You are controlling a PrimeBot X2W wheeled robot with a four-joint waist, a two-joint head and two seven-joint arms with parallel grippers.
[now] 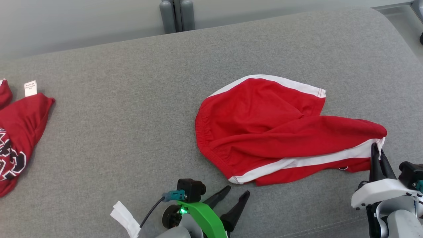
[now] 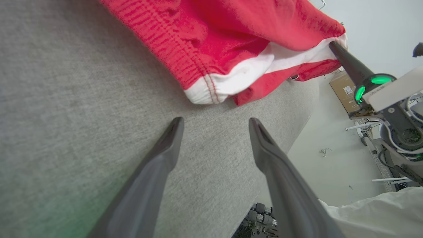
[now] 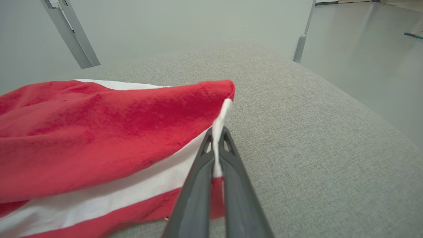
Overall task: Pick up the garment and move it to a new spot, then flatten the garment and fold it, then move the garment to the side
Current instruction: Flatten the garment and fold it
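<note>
A grey fabric surface point(image 1: 115, 132) runs under a pale wall point(image 1: 82, 23). The shorts point(image 1: 264, 132), red with white trim, lie rumpled on it toward 3 o'clock in the head view, one leg folded across the other. A second garment point(image 1: 19, 132) sits well apart at 9 o'clock.

The right gripper point(image 1: 376, 150), at 4 o'clock, is clamped on the trim point(image 3: 224, 109) at the shorts' right tip; the right wrist view shows white cloth pinched between its closed fingers. The left gripper point(image 1: 237, 190), at 6 o'clock, is spread wide and holds nothing. Its tips rest near the hem corner point(image 2: 206, 94) but do not touch it.

The step looks like getting a second hold so the shorts can be lifted or pulled flat. To do it well, the left gripper should slide toward 12 o'clock in its own wrist view and straddle that corner with one finger under the cloth. It should close on the stitched trim, which is firmer than the loose red fabric. The right gripper should keep its pinch and avoid tugging early, or the corner may slip away.
</note>
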